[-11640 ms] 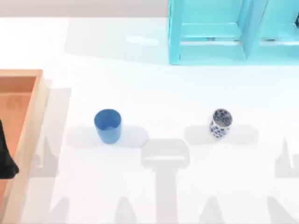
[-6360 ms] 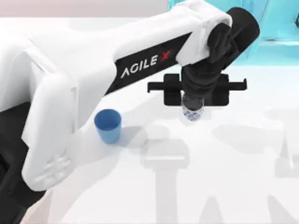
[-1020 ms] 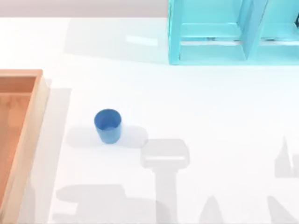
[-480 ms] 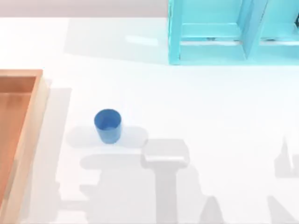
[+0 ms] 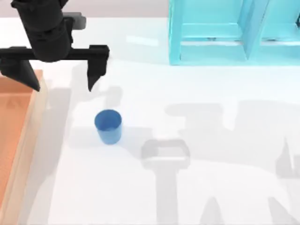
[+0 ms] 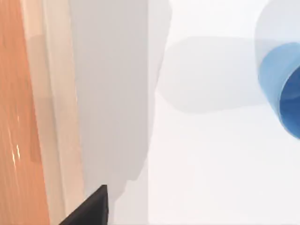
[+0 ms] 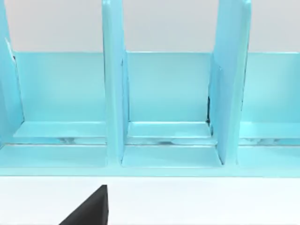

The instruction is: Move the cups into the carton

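**Left gripper spread wide above the carton's edge, blue cup on the bench**

At the far left of your top view lies the carton (image 5: 18,140), its pale raised rim running down beside the orange-brown floor; your left wrist view shows that same rim (image 6: 51,117) with white bench next to it. Above the carton's upper right corner you have the left gripper (image 5: 58,77), its fingers (image 5: 96,70) released and spread far apart, one over the carton rim and the other over the bench (image 5: 187,187), with nothing between them. A little to the right, nearer the lower edge of the picture, the blue cup (image 5: 108,125) stands upright on the bench, apart from both the carton and the fingers; your left wrist view catches part of it (image 6: 281,89). Further right, at the top, sits the turquoise frame (image 5: 234,33), which your right wrist view faces (image 7: 164,103). For the right gripper, you cannot tell how its fingers stand.
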